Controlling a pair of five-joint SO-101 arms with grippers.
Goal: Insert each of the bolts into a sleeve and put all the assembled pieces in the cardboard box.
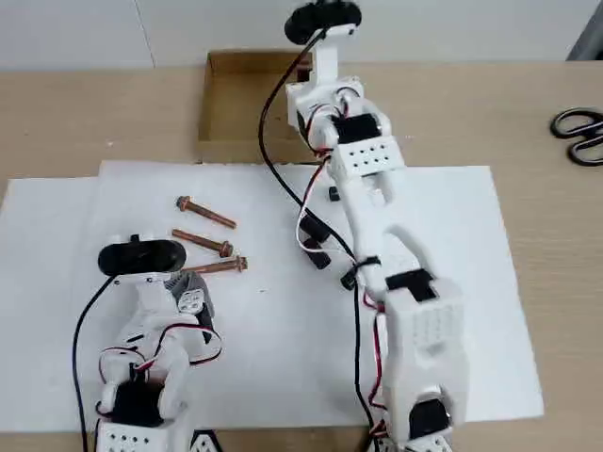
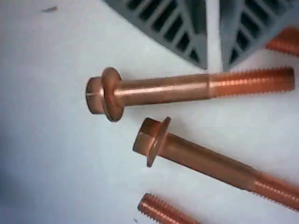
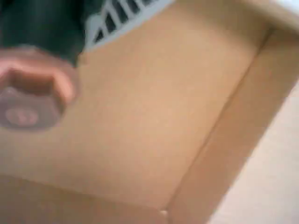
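Four copper bolts (image 1: 205, 213) (image 1: 202, 242) (image 1: 215, 266) lie on the white paper (image 1: 452, 217). My left gripper (image 1: 193, 297) hovers at the near bolt's threaded end. In the left wrist view its grey fingers (image 2: 187, 28) show a thin slit with nothing in it, just above that bolt (image 2: 187, 88), and a second bolt (image 2: 210, 163) lies alongside. My right gripper (image 1: 316, 56) hangs over the cardboard box (image 1: 236, 113), shut on a dark sleeve (image 3: 46, 28) with a bolt head (image 3: 30, 100) sticking out, above the box floor (image 3: 154, 116).
Small black pieces (image 1: 333, 194) (image 1: 318, 256) lie on the paper beside the right arm; I cannot tell if they are sleeves. Scissors (image 1: 579, 132) rest at the table's far right. The right arm (image 1: 377, 226) stretches across the paper's middle.
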